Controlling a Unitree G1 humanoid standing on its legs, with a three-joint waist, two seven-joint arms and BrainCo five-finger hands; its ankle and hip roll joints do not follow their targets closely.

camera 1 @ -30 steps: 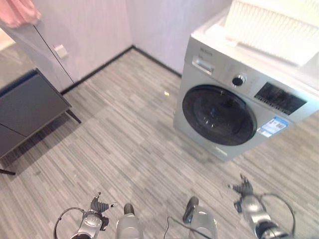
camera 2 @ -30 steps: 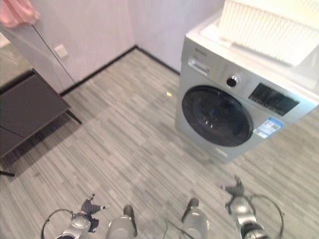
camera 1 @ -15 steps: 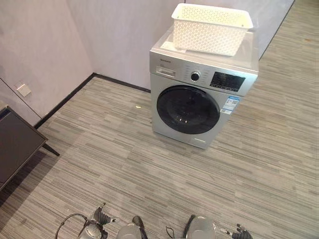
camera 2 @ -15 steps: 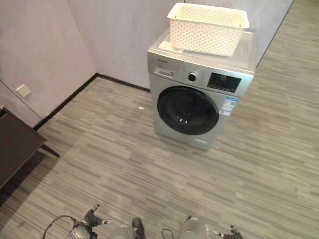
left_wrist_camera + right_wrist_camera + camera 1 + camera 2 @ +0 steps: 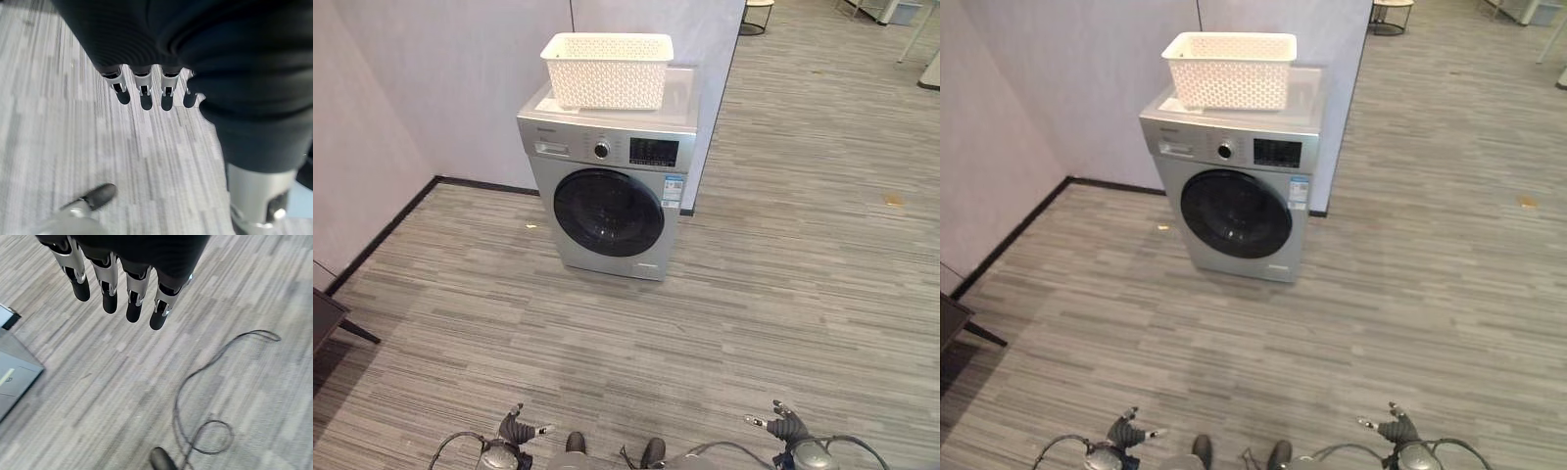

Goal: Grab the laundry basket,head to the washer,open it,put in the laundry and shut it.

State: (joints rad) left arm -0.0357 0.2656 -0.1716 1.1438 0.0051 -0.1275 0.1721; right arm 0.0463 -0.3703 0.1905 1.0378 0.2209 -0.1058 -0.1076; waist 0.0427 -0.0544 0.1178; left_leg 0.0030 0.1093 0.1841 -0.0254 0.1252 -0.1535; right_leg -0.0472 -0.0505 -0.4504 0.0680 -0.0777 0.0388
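A white perforated laundry basket (image 5: 607,70) is sitting upright on the silver front-loading washer (image 5: 612,181); its round door seems shut.

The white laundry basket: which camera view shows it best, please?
The left eye view shows it best: the white laundry basket sits whole on top of the washer, with its open rim and lattice walls visible. The right eye view shows the same scene, nearly as well. The two wrist views look down at the floor, so they add nothing.

We list: grey striped plank floor (image 5: 783,294); pale wall (image 5: 440,88) with black skirting (image 5: 382,233) along its foot; corner of a dark table (image 5: 325,318) at the left edge; stool (image 5: 756,10) far back.
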